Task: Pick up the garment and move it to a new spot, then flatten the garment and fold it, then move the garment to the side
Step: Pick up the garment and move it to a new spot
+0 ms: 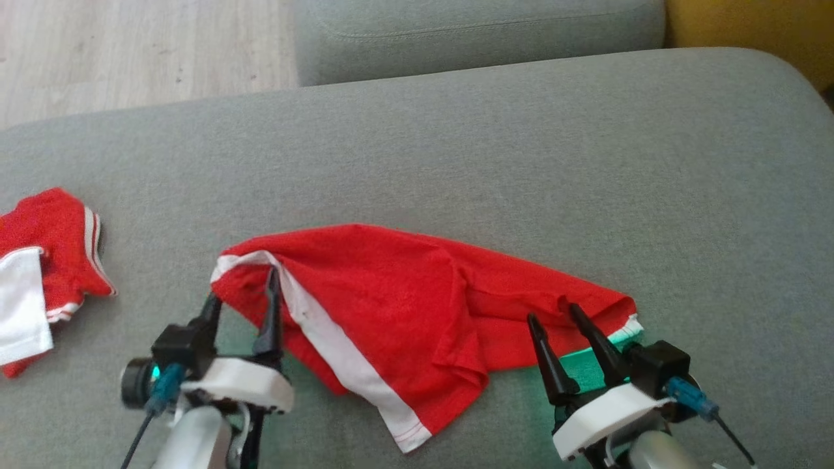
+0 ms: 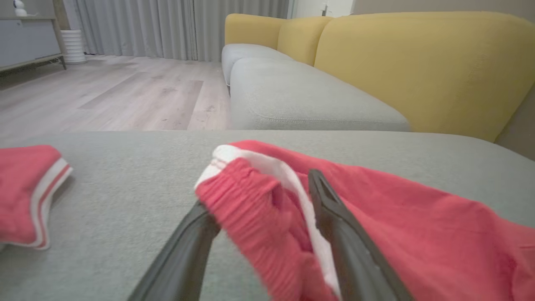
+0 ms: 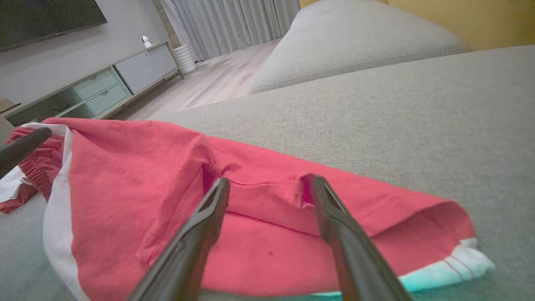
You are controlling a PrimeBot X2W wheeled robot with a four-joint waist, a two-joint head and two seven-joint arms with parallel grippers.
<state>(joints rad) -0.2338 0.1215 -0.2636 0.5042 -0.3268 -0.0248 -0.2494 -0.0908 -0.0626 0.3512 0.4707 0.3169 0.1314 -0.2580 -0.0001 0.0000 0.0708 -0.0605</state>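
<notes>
The head camera looks steeply down from above and behind both grippers onto the broad grey fabric cushion (image 1: 456, 143), with the fingers pointing up the picture. The left wrist camera sits low and close behind the left gripper (image 2: 259, 192), facing along its fingers across the cushion toward pale wooden floor (image 2: 125, 96) and yellow upholstered backrests (image 2: 418, 62). The right wrist camera, equally low and tilted, looks past the right gripper (image 3: 269, 179) toward a low grey cabinet (image 3: 142, 67). All three views share the red white-striped garment (image 1: 391, 286) at the fingertips. The head and left wrist views also share a second red garment with white trim (image 1: 58, 228), left of the left fingers.
</notes>
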